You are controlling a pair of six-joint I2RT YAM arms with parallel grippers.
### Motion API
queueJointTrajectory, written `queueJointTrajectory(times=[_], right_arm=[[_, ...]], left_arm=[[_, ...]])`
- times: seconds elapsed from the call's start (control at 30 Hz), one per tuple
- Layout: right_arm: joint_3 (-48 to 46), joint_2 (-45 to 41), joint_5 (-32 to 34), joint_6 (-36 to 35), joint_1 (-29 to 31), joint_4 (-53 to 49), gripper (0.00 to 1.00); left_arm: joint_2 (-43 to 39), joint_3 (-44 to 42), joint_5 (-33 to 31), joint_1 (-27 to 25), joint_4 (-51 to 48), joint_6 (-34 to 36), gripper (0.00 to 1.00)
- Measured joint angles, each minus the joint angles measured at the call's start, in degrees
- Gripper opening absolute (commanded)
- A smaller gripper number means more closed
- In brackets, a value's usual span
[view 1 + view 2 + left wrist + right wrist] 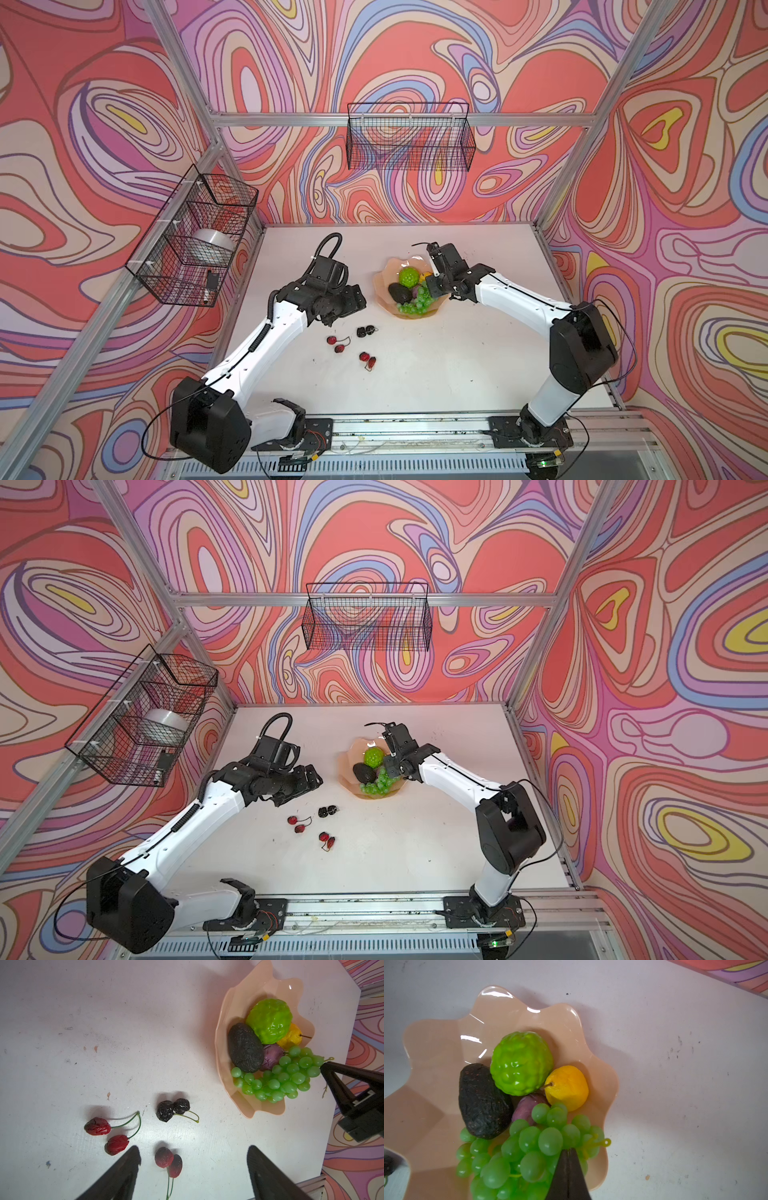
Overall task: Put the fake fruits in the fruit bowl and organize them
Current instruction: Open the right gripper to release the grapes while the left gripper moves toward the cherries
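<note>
Bowl: the pink bowl already carries the bumpy green ball, lemon, avocado, purple ball and grapes.
Left out: three cherry pairs on the tabletop: black pair, long-stemmed red pair, dark red pair.
Left jaws: spread wide, empty, hovering. The dark red pair sits in line between their tips, stems crosswise to the closing line.
Right jaws: pressed shut at the grapes' stem end; whether they pinch the stem, I cannot tell.
Nearer arm: the left, clearly.
</note>
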Motion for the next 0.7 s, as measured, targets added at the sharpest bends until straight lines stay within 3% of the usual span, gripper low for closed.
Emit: queueJointTrajectory(times=[0.27,0.43,0.53,0.7], right_arm=[[0.6,4.2,-0.3,-1.4,-1.6,1.3,0.00],[1.1,5.4,-1.0,-1.8,-1.6,1.9,0.07],[2.1,6.2,-1.1,-2.3,-1.7,2.1,0.20],[4.7,7.1,-1.6,-3.4,-2.0,0.5,0.51]], left_arm=[[0.3,0.0,1.4,0.0,0.4,0.1,0.85],[1.2,0.1,3.0,0.0,0.3,1.2,0.85],[2.5,0.8,4.4,0.0,-0.1,2.3,0.84],[5.8,1.6,7.0,0.0,-2.0,5.0,0.81]])
